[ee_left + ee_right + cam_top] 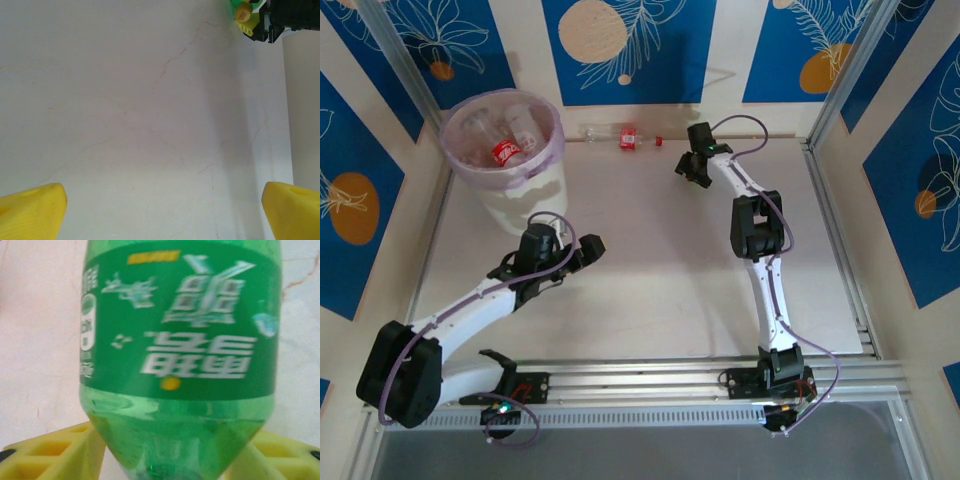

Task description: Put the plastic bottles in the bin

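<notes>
Right wrist view has the green bottle sitting between the yellow fingers of our right pincer, at the far side of the desk. We cannot tell whether they grip it. We judge this the pickup step. Next we need a firm clamp, a lift, and a carry left to the bin. Our left pincer hangs wide over bare desk. One clear bottle lies by the back wall.
</notes>
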### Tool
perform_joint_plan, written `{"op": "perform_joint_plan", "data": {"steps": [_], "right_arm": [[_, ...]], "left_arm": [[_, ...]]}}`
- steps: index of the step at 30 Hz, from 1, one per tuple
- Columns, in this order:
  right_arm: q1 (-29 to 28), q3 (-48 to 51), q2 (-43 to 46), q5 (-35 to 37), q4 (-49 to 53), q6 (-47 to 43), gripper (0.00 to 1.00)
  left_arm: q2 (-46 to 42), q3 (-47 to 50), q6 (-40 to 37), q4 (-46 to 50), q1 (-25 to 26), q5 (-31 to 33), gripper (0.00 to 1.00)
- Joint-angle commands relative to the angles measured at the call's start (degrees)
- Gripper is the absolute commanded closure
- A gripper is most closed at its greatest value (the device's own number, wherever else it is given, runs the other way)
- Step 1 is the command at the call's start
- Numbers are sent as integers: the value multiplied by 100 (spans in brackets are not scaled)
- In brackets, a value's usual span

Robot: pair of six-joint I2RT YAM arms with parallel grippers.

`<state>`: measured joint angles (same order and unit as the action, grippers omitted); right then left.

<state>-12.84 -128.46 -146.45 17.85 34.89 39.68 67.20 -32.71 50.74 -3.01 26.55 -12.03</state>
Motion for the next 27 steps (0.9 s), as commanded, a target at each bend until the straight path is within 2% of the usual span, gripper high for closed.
{"op": "perform_joint_plan", "data": {"steps": [1, 4, 12, 15, 18, 22, 27], "right_arm": [[71, 262, 279, -2, 75, -135, 44], [102, 490, 432, -5, -40, -186, 51], [151, 1161, 898, -26, -391, -375, 63], [140, 1568, 1200, -117, -594, -649, 70], [134, 2264, 1697, -268, -956, -941, 72], [124, 3385, 2591, -771, -1263, -1376, 72], [-40, 5078, 4051, -1899, -1797, -2202, 72]], "left_arm": [[-75, -25, 32, -26, 74, -98, 0], [-84, -17, 50, -38, 79, -89, 0], [-129, -95, 59, 10, 84, -109, 0], [-102, -192, 67, 4, 81, -165, 0], [-20, -284, 128, -116, 87, -283, 0], [278, -366, 461, -699, 80, -570, 0], [1020, -545, 1370, -2137, 78, -1172, 0]]}}
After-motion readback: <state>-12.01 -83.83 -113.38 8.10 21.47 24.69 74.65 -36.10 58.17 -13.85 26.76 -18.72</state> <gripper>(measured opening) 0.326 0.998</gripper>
